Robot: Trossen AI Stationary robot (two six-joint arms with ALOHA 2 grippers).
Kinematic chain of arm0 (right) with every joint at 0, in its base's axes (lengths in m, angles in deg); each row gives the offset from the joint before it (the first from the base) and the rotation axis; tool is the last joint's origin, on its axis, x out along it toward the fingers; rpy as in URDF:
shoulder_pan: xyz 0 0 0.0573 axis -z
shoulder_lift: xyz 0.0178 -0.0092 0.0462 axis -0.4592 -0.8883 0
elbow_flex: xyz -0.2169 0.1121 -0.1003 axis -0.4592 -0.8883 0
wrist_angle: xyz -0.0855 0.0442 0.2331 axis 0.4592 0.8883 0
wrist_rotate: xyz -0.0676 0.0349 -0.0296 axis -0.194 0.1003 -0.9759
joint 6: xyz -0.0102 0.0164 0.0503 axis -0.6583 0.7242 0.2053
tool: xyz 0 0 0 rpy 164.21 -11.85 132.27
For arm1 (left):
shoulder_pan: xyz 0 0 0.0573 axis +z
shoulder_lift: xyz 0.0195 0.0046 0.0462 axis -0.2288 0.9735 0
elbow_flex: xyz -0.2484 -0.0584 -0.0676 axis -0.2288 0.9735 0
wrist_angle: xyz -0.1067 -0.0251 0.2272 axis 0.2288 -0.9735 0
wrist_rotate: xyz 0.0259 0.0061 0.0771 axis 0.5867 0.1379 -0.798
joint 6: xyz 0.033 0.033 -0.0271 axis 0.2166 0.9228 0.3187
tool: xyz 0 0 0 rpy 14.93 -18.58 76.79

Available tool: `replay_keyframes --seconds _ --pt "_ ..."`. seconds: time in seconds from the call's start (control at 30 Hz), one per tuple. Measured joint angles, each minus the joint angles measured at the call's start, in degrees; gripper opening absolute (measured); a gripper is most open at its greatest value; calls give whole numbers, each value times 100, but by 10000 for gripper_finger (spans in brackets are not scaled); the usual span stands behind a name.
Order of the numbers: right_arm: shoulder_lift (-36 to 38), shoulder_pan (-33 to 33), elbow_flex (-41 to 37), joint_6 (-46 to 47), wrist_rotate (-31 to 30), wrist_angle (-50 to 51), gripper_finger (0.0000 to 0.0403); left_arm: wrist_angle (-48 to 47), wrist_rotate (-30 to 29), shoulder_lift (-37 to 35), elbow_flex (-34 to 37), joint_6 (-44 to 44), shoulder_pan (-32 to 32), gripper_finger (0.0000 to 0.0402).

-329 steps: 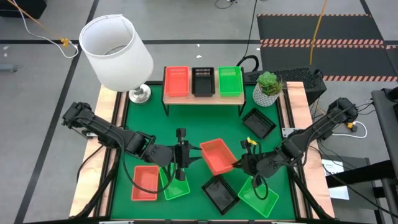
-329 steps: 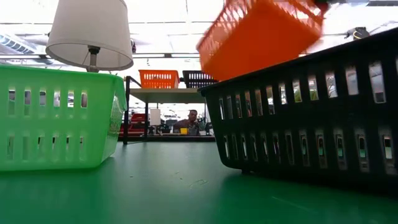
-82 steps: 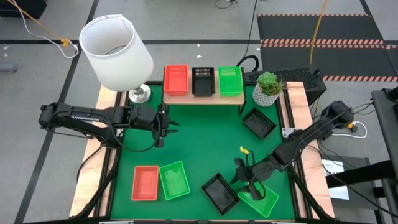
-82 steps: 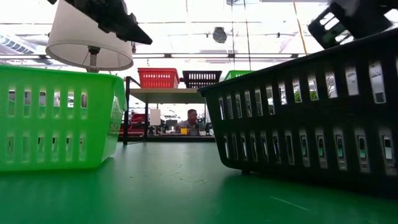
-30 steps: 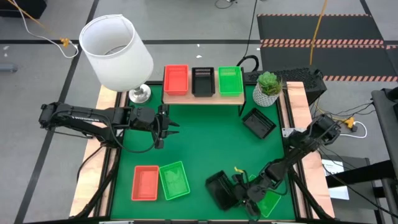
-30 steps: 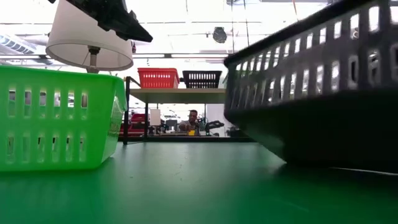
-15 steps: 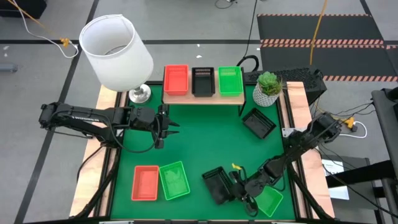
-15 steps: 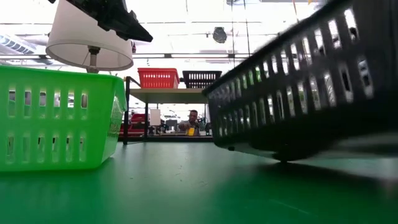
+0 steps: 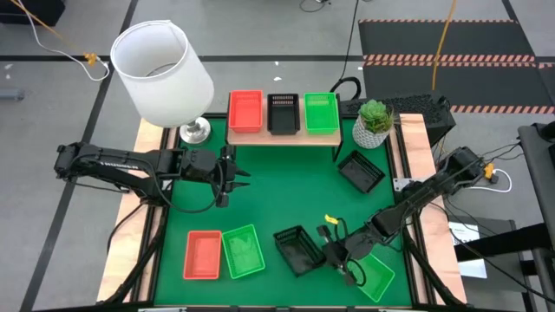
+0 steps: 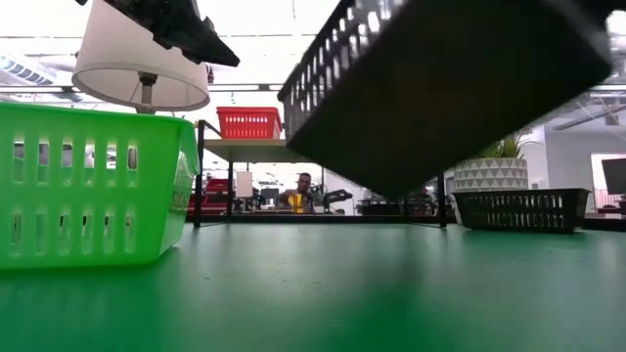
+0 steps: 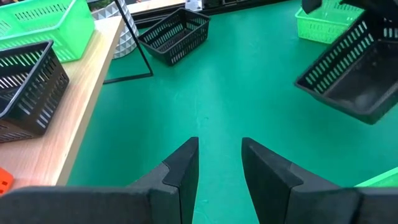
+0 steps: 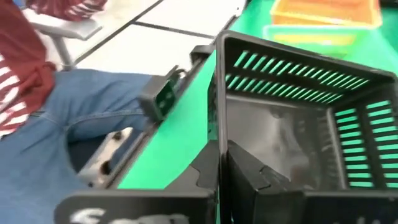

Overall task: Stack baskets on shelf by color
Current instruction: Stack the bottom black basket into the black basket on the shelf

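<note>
The shelf (image 9: 282, 137) at the far edge carries a red basket (image 9: 245, 113), a black basket (image 9: 283, 113) and a green basket (image 9: 321, 113) side by side. A red basket (image 9: 203, 255) and a green basket (image 9: 243, 250) lie near the front left. Another green basket (image 9: 375, 276) lies at the front right, and a black basket (image 9: 360, 171) lies on the table's right side. My right gripper (image 9: 328, 253) is shut on a third black basket (image 9: 297, 250), which hangs tilted above the table (image 10: 440, 88). My left gripper (image 11: 219, 162) hovers open at mid-left, holding nothing. My right gripper pinches one side wall of the black basket (image 12: 219, 118) at its rim, one finger (image 12: 255, 180) inside the basket and the other outside. The fingers come from the table's right, slanting down. The basket is lifted clear of the table and tilted.
A white lamp (image 9: 163, 74) stands at the far left corner and a potted plant (image 9: 374, 123) at the far right. Light wooden rails (image 9: 412, 143) line the table's sides. A seated person's legs (image 12: 56, 130) show beyond the table edge. Bare green mat (image 9: 286, 191) lies in the middle.
My right gripper has risen and gone toward the table's left and far edge with the black basket. The basket, with its bottom near the mat a second ago, now hangs clear of the table and tipped, moved a little toward the middle.
</note>
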Motion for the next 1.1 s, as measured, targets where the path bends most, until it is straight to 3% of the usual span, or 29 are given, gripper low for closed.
replay_keyframes --seconds 0.1,0.27,0.4,0.53,0.8,1.1 --pt "228 170 0 -193 -40 110 7 -15 0 2 0 0 0 124" --pt "734 522 43 -414 -733 453 7 -43 0 0 0 -4 0 124" --pt "1088 847 384 -749 -1484 1200 7 -44 0 0 0 -7 0 124" --pt "1178 1269 932 -1213 -1776 1951 7 -46 0 0 0 -12 0 124" --pt "945 2187 2222 -2296 -1786 3207 7 -46 0 2 -2 -13 0 124" --pt "918 2950 2894 -2704 -1767 3253 8 -46 0 2 -2 -13 0 124"
